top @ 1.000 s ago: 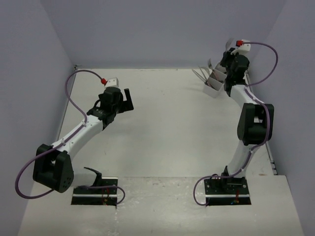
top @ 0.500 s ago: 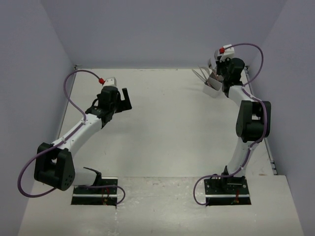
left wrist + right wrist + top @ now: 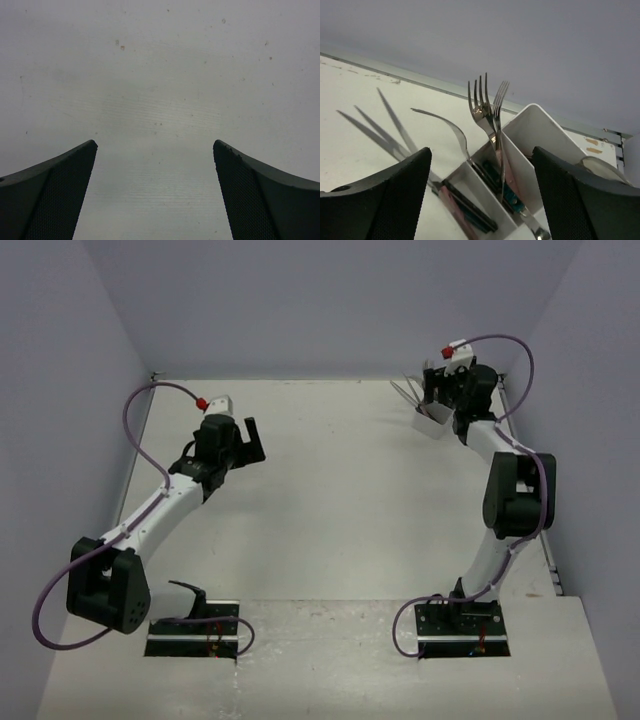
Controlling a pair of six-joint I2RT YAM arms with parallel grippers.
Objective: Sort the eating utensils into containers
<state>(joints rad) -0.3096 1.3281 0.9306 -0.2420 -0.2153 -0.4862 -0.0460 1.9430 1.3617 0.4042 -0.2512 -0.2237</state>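
The right gripper [image 3: 481, 152] stands open and empty close to the white bin [image 3: 540, 132] holding upright forks [image 3: 484, 107], while the left gripper [image 3: 155, 145] hangs wide open over the worktop [image 3: 160, 75].

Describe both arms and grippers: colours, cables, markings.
The left arm and right arm: white links, black joints, black base plates. A purple cable loops along each, with a red connector near a white wrist block. The left gripper and right gripper have dark fingers with dotted pads.

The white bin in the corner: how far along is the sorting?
Apparently nearly done. Metal forks stand in one compartment of the white divided plastic bin, other utensils in the next. Right end effector and left end effector are open and empty. Nothing loose shows on the table.
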